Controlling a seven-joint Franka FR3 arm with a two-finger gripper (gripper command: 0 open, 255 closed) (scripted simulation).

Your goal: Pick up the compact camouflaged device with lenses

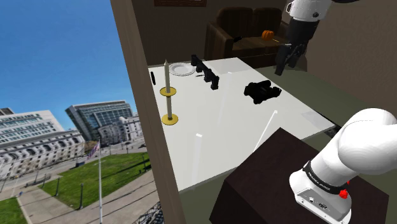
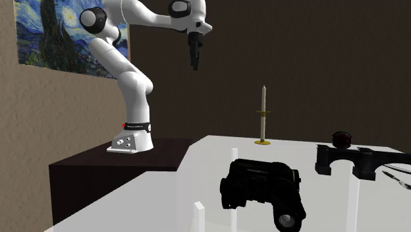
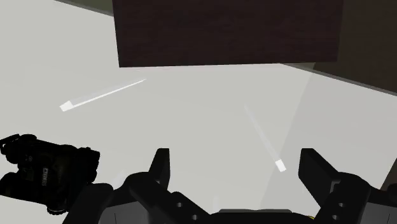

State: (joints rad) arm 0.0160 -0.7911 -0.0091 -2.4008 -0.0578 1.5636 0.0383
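A: Which step?

B: Approach. Nothing is held. In the shoulder view, left to right: candle, plate, long black piece, device, then the gripper high over the table, up and right of the device.

A: Fingers?

B: Fingers stand apart in the wrist view with only bare table between them. The device lies off to one side of the gripper, well apart from it.

A: Next move?

B: My guess is to shift over the device, drop, straddle the body across its narrower side, then close. The candle and black piece are well apart from it, so there's little clutter risk.

A: Looks?

B: The device reads plain matte black here, and I can't make out any camo. It's chunky, lumpy and twin-barrelled, with a round lens end facing the second exterior camera. The table is white and glossy, with streaky reflections. The candle is pale and slim, on a gold-coloured holder with a disc base. The plate is pale and round. The uneven casing probably gives the fingers few flat faces.
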